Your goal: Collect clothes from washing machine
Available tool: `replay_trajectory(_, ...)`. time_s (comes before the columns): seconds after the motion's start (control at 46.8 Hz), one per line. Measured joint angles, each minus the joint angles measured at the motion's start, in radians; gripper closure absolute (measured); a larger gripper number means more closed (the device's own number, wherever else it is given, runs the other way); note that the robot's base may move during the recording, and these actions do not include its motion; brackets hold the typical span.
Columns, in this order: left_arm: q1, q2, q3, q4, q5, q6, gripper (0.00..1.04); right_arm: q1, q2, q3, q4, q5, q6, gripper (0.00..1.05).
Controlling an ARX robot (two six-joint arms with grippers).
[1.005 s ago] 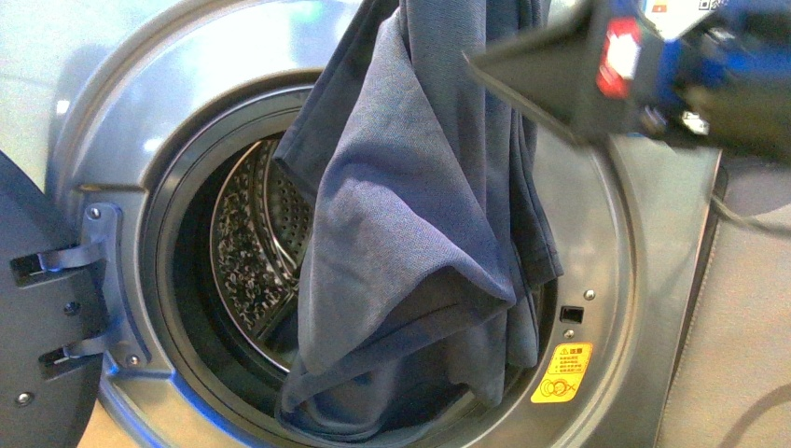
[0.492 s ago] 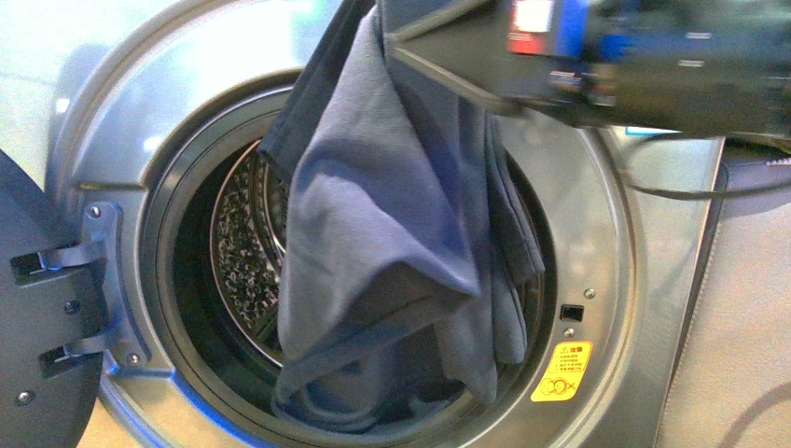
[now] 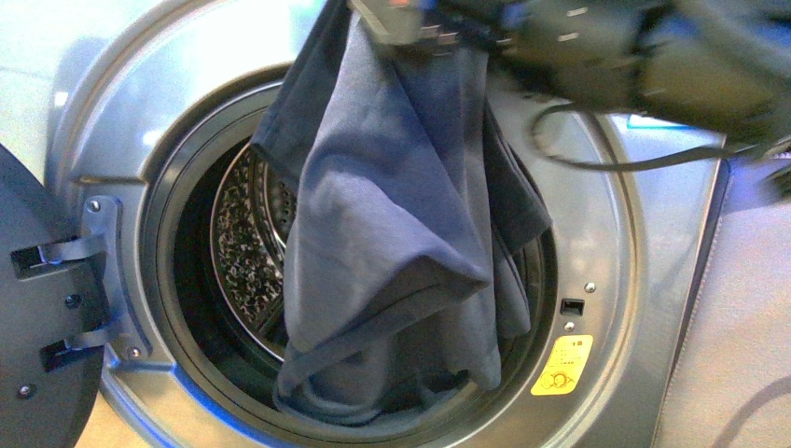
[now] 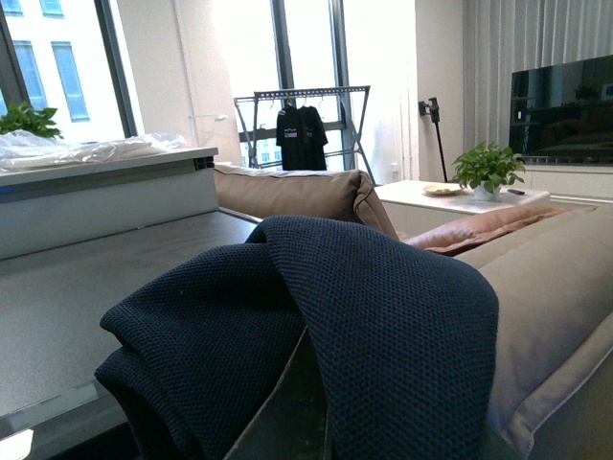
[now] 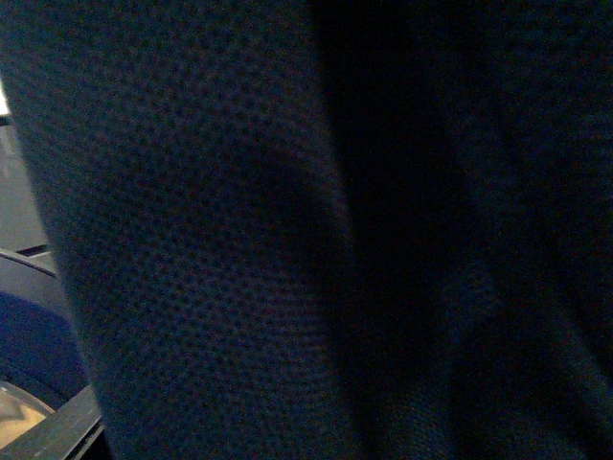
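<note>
A navy garment of the clothes (image 3: 392,215) hangs out of the washing machine (image 3: 616,233), its lower end still resting in the drum opening. My right gripper (image 3: 410,19), blurred at the top of the front view, is in front of it. Dark knit fabric (image 5: 287,240) fills the right wrist view and hides the jaws. In the left wrist view, the same navy garment's upper end drapes over my left gripper (image 4: 302,402), which is shut on it and mostly covered.
The washer's round door (image 3: 37,308) stands open at the left. The perforated drum (image 3: 244,252) shows behind the garment. A black cable (image 3: 597,159) loops below the right arm. Around the left gripper are a beige sofa (image 4: 565,297) and a grey counter (image 4: 86,287).
The right arm has swept leftward across the top of the front view. The hanging garment has shifted left with it and risen slightly out of the drum opening.
</note>
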State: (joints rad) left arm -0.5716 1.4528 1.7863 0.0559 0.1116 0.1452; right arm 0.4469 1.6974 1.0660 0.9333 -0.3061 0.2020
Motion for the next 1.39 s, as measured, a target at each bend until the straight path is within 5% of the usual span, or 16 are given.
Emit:
replay_trajectory(0.235, 0.0, 0.0, 0.0, 0.0, 0.0, 0.0, 0.98, 0.051, 0.031, 0.028, -0.019, 0.13, -0.06, 0.1)
replay_trajectory(0.535, 0.0, 0.0, 0.0, 0.0, 0.0, 0.0, 0.98, 0.047, 0.034, 0.024, -0.006, 0.238, -0.108, 0.62)
replay_trajectory(0.813, 0.0, 0.0, 0.0, 0.0, 0.001, 0.0, 0.98, 0.003, -0.034, -0.043, 0.008, 0.205, -0.06, 0.94)
replay_trajectory(1.39, 0.0, 0.0, 0.0, 0.0, 0.008, -0.001, 0.98, -0.261, -0.341, -0.291, 0.032, 0.003, 0.066, 0.95)
